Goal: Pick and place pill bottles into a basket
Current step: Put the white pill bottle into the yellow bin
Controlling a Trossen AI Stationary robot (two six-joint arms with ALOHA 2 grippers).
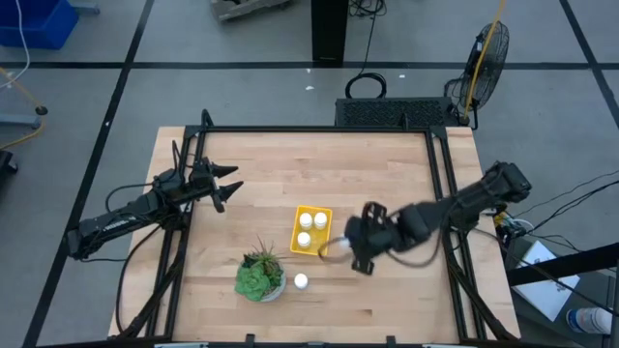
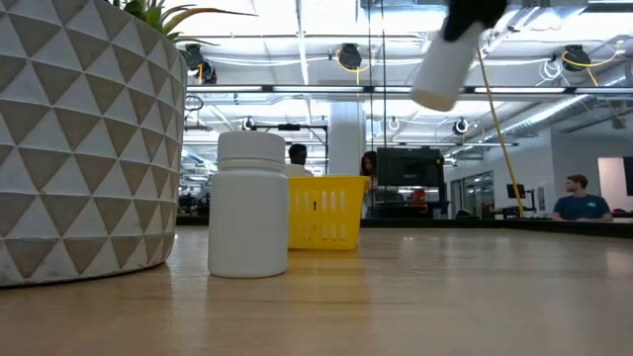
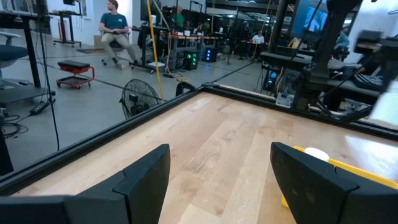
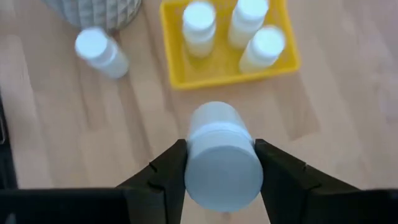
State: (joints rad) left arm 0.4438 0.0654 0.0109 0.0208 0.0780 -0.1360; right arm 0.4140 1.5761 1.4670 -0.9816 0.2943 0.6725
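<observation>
Two dark, matte-black six-joint arms, built from slender tubular links joined by bulkier rounded joint housings. Left end effector (image 1: 224, 188): two black, angular fingers splayed in a fork shape. Fingers (image 3: 140, 177) broad, flat, wedge-shaped plates with bevelled edges and smooth matte faces. Right end effector (image 1: 340, 246): compact black block body, thicker than the link behind it. Fingers (image 4: 165, 168) black, with faceted, angled inner faces. Thin dark cable looped beneath the right forearm link. No markings or screws discernible.
</observation>
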